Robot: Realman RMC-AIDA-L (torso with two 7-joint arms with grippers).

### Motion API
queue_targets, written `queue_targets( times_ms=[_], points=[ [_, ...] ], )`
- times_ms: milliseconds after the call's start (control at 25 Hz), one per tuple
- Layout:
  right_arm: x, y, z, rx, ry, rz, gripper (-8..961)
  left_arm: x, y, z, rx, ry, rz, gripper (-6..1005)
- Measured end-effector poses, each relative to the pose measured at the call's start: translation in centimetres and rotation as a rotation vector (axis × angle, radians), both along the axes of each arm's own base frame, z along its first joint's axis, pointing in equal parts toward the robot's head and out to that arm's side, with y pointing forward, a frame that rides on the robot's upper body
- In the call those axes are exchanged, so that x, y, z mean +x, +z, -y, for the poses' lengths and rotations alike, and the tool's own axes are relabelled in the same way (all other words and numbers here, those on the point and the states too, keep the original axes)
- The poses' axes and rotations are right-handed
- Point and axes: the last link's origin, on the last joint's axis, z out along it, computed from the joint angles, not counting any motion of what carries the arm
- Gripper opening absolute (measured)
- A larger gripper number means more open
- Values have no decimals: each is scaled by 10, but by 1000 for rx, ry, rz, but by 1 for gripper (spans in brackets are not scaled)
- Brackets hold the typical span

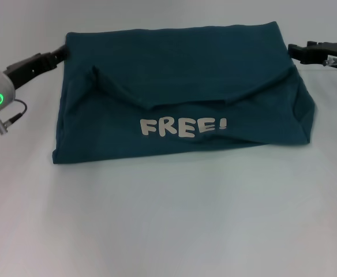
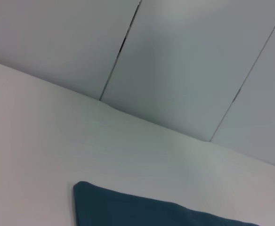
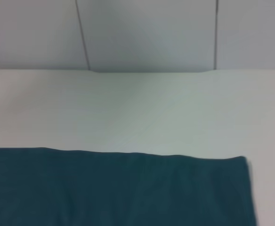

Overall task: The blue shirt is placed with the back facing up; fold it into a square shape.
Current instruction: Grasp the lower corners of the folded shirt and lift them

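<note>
The blue shirt [image 1: 180, 81] lies on the white table as a wide, roughly rectangular bundle. Its sleeves and sides are folded inward, and a flap with cream "FREE!" lettering [image 1: 183, 127] faces up along the near edge. My left gripper [image 1: 62, 54] is at the shirt's far left corner, well above the cloth. My right gripper [image 1: 294, 52] is at the far right corner, above the fabric's edge. One corner of the shirt [image 2: 142, 212] appears in the left wrist view. The right wrist view takes in a straight edge of the shirt [image 3: 118, 188].
The white table [image 1: 168, 219] extends well in front of the shirt and to both sides. Behind the table stands a grey panelled wall [image 3: 142, 33]. No other objects are in view.
</note>
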Motion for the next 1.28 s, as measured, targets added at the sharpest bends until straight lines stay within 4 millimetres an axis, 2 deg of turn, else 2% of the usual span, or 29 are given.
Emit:
queue_targets(
  times_ms=[200, 400, 840, 1280],
  points=[
    [7, 5, 12, -58, 3, -80, 494, -5, -6, 16, -73, -61, -17, 690],
    [13, 8, 29, -151, -8, -135, 493, -8, -8, 38, -143, -138, -12, 802],
    [22, 12, 64, -324, -115, -240, 490, -22, -10, 74, -218, -185, -9, 799],
    [39, 8, 74, -383, -258, -182, 487, -27, -13, 85, -230, -189, -4, 798]
  ],
)
